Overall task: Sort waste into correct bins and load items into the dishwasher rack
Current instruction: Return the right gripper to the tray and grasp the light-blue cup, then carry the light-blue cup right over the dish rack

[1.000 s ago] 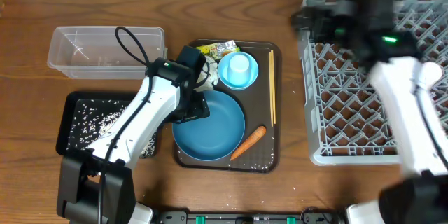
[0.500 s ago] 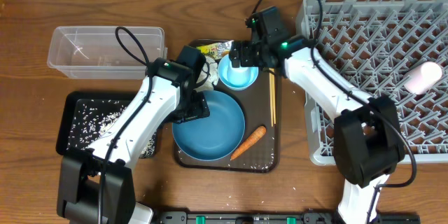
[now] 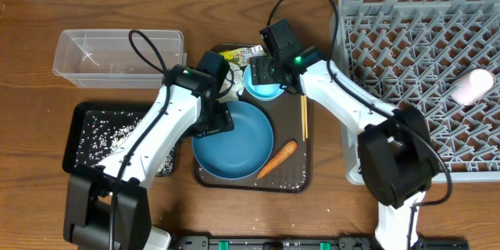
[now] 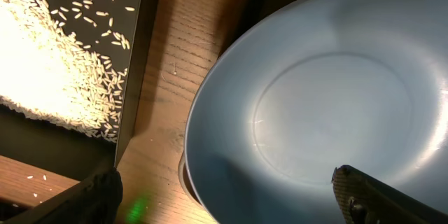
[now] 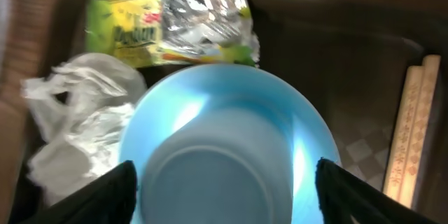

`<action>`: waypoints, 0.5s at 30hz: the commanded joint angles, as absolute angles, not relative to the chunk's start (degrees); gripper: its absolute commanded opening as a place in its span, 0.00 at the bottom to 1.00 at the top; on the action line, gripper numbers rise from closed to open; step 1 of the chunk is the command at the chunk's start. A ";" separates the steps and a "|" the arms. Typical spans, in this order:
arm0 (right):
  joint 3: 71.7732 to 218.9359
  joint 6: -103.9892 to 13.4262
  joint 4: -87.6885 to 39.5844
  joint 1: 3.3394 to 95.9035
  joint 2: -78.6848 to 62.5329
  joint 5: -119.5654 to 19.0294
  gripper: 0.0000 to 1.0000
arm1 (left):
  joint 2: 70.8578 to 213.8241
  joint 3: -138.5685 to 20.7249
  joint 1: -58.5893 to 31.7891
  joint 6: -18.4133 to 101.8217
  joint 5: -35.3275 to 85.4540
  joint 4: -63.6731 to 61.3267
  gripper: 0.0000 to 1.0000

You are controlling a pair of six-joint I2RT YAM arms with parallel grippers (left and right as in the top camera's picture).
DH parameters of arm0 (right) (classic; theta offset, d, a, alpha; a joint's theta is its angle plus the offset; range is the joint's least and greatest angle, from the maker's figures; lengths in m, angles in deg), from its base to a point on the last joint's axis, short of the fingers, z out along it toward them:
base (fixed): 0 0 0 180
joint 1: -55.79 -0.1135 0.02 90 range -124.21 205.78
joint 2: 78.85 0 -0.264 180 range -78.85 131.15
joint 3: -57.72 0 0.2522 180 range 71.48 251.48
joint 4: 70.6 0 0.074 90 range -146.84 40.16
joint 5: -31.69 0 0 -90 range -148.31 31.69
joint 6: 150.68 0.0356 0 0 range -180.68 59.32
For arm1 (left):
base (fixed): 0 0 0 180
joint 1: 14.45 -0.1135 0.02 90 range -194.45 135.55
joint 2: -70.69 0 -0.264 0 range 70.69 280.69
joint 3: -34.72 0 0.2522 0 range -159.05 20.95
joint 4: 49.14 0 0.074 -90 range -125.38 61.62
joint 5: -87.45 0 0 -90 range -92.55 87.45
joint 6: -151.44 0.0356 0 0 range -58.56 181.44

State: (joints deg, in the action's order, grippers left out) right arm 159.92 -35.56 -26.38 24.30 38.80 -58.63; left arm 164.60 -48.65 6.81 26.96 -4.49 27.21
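Observation:
The large dark blue bowl [image 3: 234, 144] [image 4: 329, 91] sits on the brown tray. My left gripper [image 3: 218, 119] [image 4: 224, 199] is open, one finger outside the bowl's left rim and one inside. A light blue cup [image 5: 217, 182] stands in the small light blue bowl [image 3: 266, 80] [image 5: 308, 133]. My right gripper [image 3: 262, 72] [image 5: 231, 196] hangs open right over them, a finger on each side. The snack wrapper [image 3: 238, 53] [image 5: 168, 35] and tissue [image 3: 228, 84] [image 5: 77, 112] lie beside them. Chopsticks [image 3: 304, 108] [image 5: 413, 133] and the carrot [image 3: 277, 158] rest on the tray. A white cup [image 3: 473, 87] lies in the dishwasher rack [image 3: 391, 62].
The black tray [image 3: 82, 117] [image 4: 136, 56] at the left holds rice [image 3: 105, 137] [image 4: 49, 63]. The clear tub [image 3: 117, 58] stands behind it. A few rice grains lie on the brown tray [image 3: 297, 180] near its front edge.
My right arm swung from over the rack to above the light blue cup and bowl, leaving the white cup lying in the rack. Its jaws have narrowed somewhat. The left arm has not moved.

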 commanded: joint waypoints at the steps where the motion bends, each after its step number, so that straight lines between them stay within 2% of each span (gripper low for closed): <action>1: 160.25 -34.48 -26.49 23.78 39.82 -60.03 0.70 | 164.08 -48.47 6.78 27.51 -5.60 27.34 0.98; 3: 160.32 -34.48 -26.53 23.80 39.78 -60.03 0.61 | 164.08 -48.47 6.78 27.51 -5.60 27.34 0.98; 6: 160.95 -34.51 -25.66 24.30 38.95 -60.03 0.53 | 164.08 -48.47 6.78 27.51 -5.60 27.34 0.98; 15: 169.65 -35.49 -19.71 31.32 25.75 -60.03 0.53 | 164.08 -48.47 6.78 27.51 -5.60 27.34 0.98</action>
State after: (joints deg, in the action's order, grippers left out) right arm 163.92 -35.05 -20.24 27.38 34.77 -59.15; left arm 164.60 -48.65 6.81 26.96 -4.49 27.21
